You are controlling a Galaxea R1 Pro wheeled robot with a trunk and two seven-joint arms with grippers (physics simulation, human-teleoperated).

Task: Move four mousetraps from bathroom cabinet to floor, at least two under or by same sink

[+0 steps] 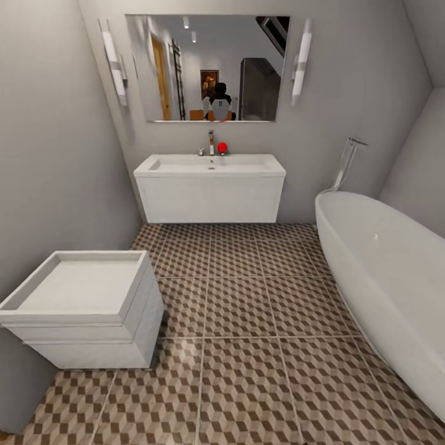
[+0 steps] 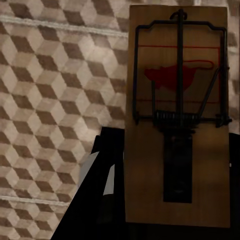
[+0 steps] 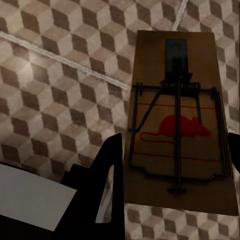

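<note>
Hiding each pincer (image 2: pixel 177 220) (image 3: pixel 175 200): mousetraps (image 2: pixel 177 100) (image 3: pixel 177 125).

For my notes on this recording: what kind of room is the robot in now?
A bathroom, quite clearly: a white sink with a tap under a mirror, a bathtub on the right, and a tiled floor.

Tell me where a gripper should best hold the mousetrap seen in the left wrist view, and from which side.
Probably by the plain wooden end of the mousetrap, below the spring coil, pinching the board's two long edges. The bar, wire frame and red mouse print fill the other half, so coming from the bare end keeps the fingers off the metal.
</note>
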